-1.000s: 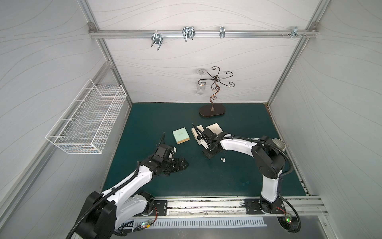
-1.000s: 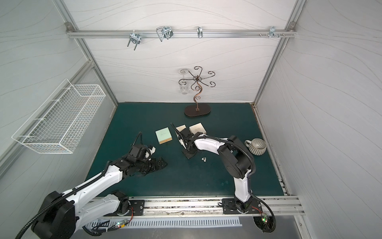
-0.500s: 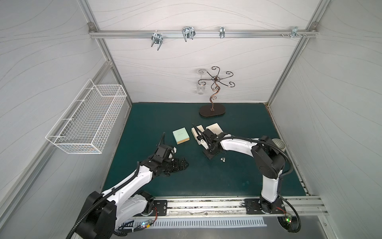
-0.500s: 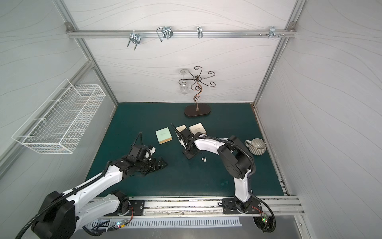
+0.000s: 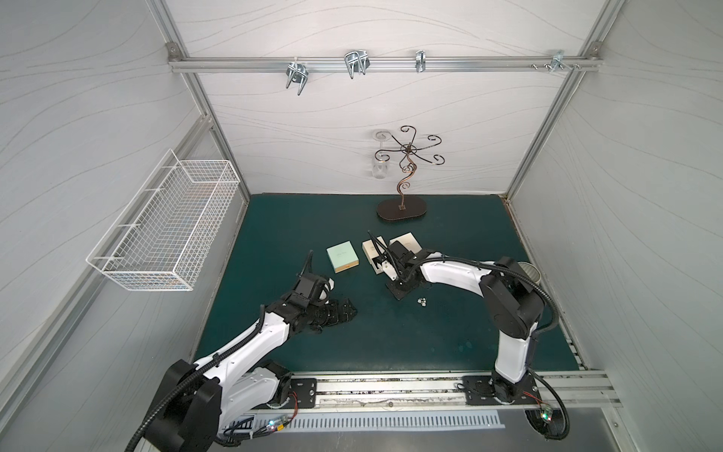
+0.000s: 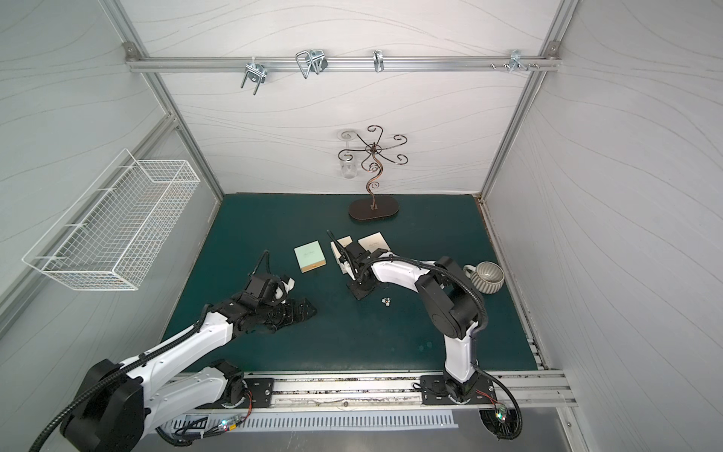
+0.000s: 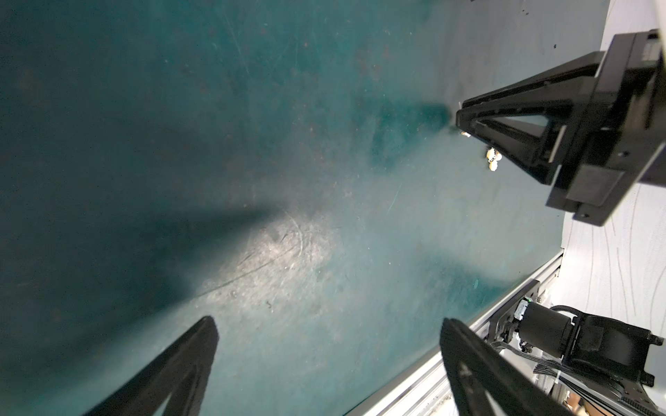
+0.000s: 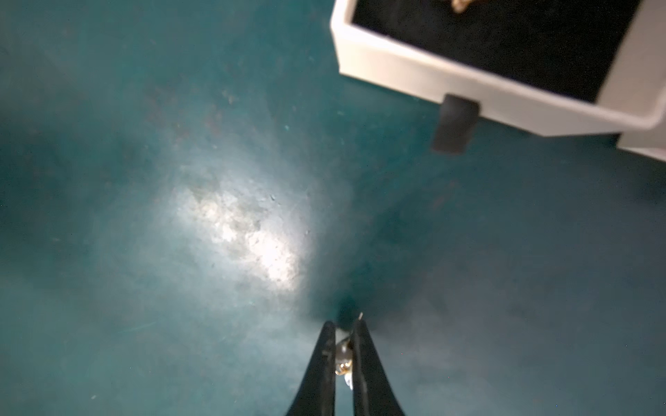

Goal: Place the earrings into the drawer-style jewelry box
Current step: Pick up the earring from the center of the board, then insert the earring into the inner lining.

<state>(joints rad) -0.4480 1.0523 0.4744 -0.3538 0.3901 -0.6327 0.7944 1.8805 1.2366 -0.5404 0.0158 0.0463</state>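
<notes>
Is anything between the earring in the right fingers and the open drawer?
Nothing visible. The fingers of the right gripper pinch the earring, and only bare green mat lies between it and the open drawer.

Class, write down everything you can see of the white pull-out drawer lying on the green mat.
The drawer is a shallow, open-topped white tray, card-like, lined in black velvety material. A small dark pull tab sticks out from its front wall. It lies flat on the green mat. A small gold-coloured piece rests inside, cut off by the picture's edge.
</notes>
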